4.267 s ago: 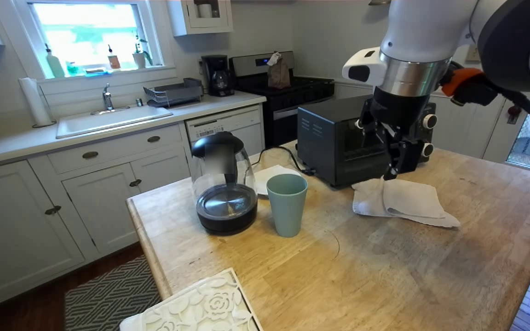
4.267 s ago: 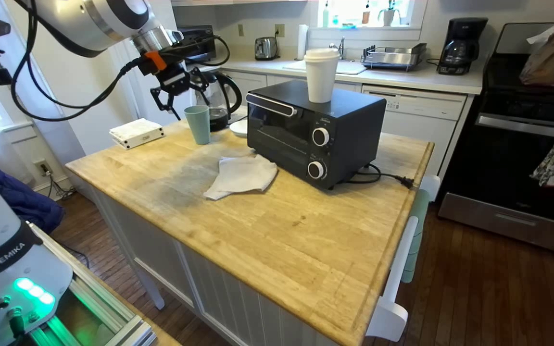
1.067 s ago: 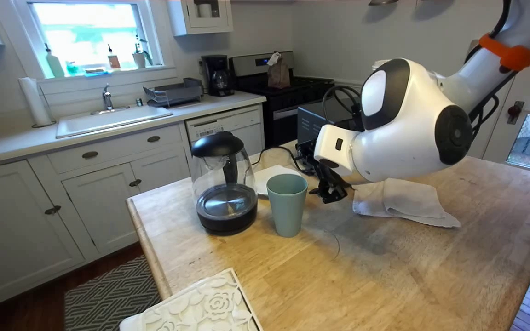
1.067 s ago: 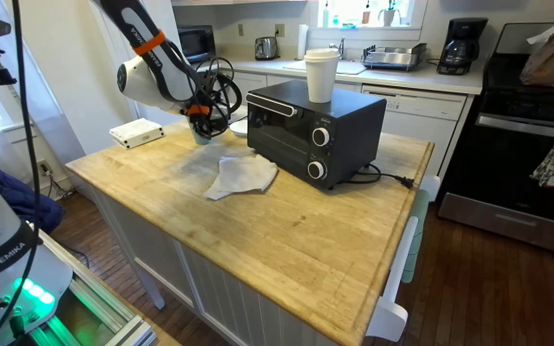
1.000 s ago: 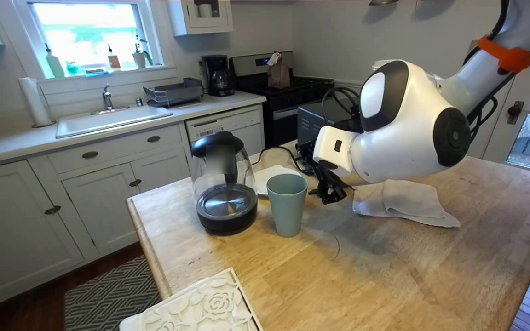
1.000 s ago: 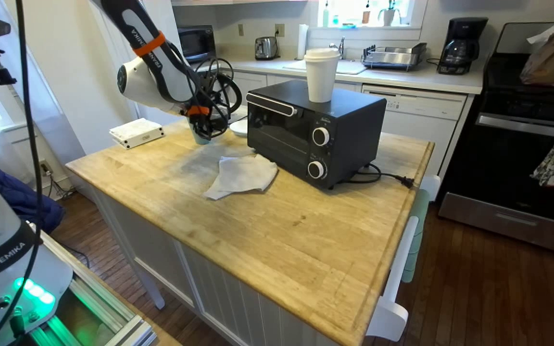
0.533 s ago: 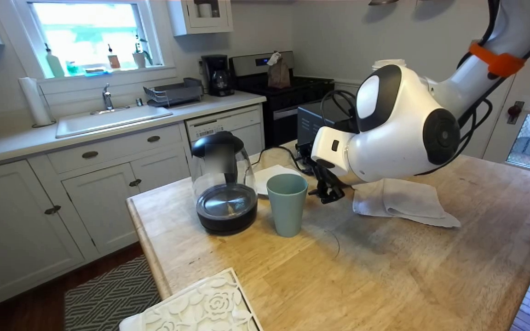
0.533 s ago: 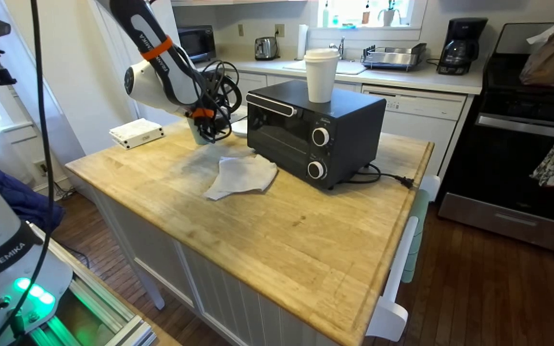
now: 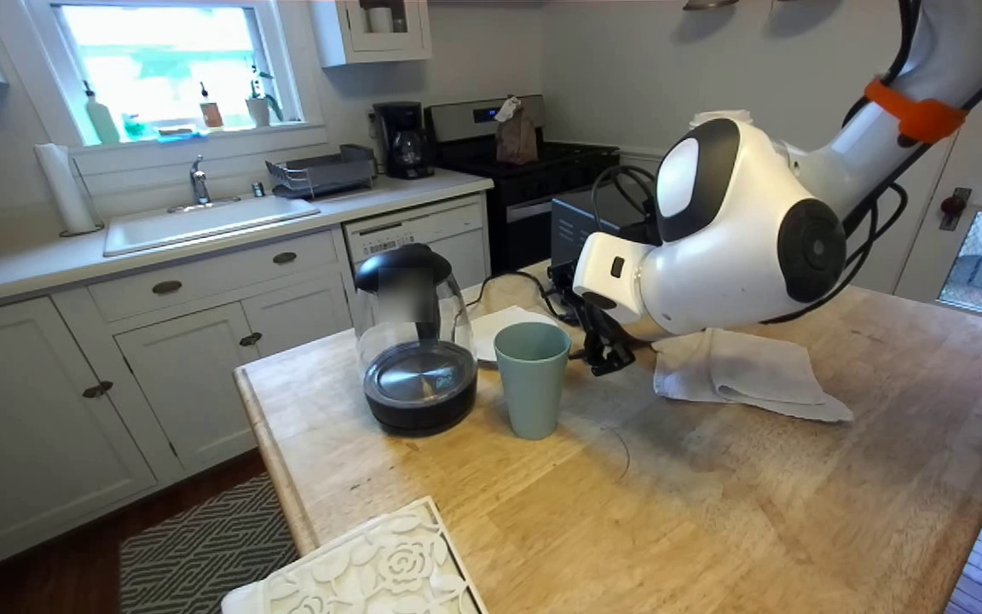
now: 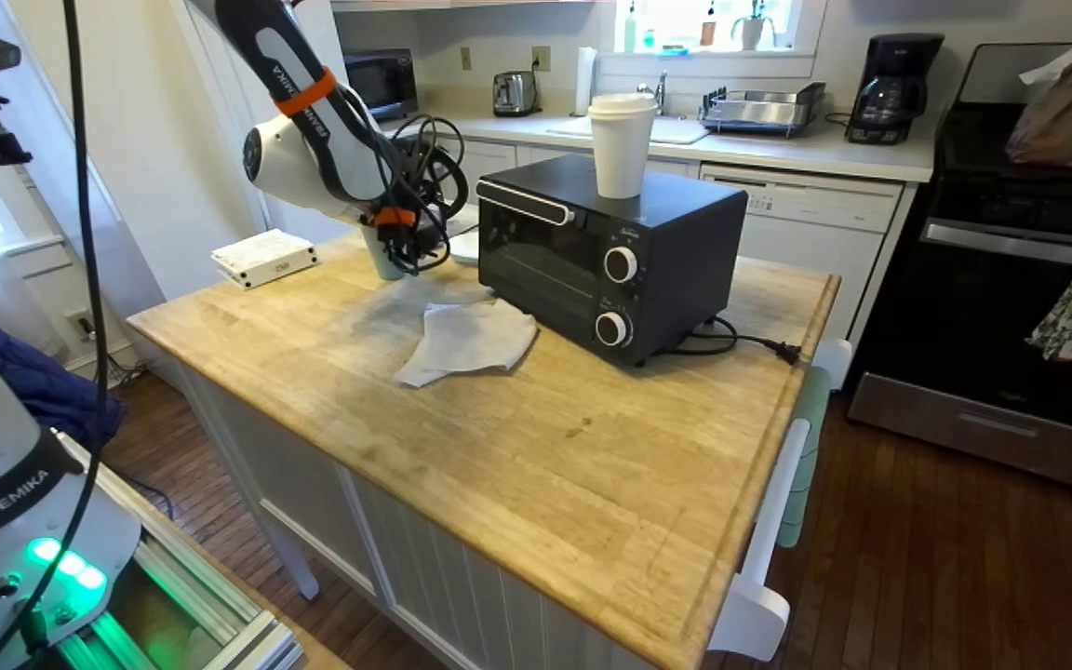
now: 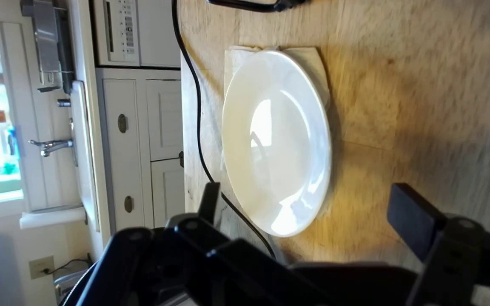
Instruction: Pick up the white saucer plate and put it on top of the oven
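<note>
Starting at the gripper (image 11: pixel 309 206): fingers well apart in the wrist view, holding nothing. In both exterior views it is a dark shape at the end of the arm (image 9: pixel 730 264); its spread cannot be read there.

The white saucer plate (image 11: pixel 277 142) lies just ahead of the fingers, seen whole only in the wrist view: glossy, on the table (image 10: pixel 592 465), a folded napkin (image 11: pixel 315 66) poking out under its edge, a black cord (image 11: pixel 198 119) running alongside. In an exterior view the teal cup (image 9: pixel 532 384) and glass kettle (image 9: pixel 418 392) hide part of it; whether gripper and cup touch, I cannot tell.

The oven (image 10: pixel 690 288) shows its door and knobs in an exterior view, a lidded white cup (image 10: pixel 620 154) upright on top. Where the arm blocks most of the oven, only the cup's lid (image 9: pixel 719 117) peeks over.

Folded cloth (image 10: pixel 471 340) near the oven door, plain in both exterior views. White box (image 9: pixel 363 567), carved flowers legible in an exterior view.
</note>
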### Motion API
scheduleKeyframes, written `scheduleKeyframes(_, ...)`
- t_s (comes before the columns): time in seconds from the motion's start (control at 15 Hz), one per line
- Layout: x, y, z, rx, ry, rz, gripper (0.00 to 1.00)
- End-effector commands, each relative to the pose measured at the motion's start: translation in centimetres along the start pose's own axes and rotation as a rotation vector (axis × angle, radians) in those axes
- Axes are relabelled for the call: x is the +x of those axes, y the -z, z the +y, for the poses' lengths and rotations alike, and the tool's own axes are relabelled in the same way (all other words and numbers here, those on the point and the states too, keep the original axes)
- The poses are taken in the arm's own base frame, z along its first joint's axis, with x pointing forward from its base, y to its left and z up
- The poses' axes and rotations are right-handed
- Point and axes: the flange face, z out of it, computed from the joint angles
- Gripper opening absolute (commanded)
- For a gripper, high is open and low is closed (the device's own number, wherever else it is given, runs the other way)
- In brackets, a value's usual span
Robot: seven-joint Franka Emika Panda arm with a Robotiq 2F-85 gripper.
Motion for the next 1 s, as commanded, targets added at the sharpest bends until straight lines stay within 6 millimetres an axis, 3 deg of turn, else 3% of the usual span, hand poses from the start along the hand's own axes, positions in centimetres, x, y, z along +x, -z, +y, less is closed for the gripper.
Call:
scheduleKeyframes(0.0, 0.0, -1.7, 1.0, -0.004, -0.008, 0.003, 1.0)
scheduleKeyframes(0.4, -0.8, -4.9, -0.3, 0.019, -0.009, -0.018, 1.0)
scheduleKeyframes(0.67, 0.0, -6.3, -1.1, 0.037, 0.008, 0.001, 0.98)
scheduleKeyframes(0.93, 3.2, -6.7, 0.3, 0.011, 0.046, 0.056, 0.71)
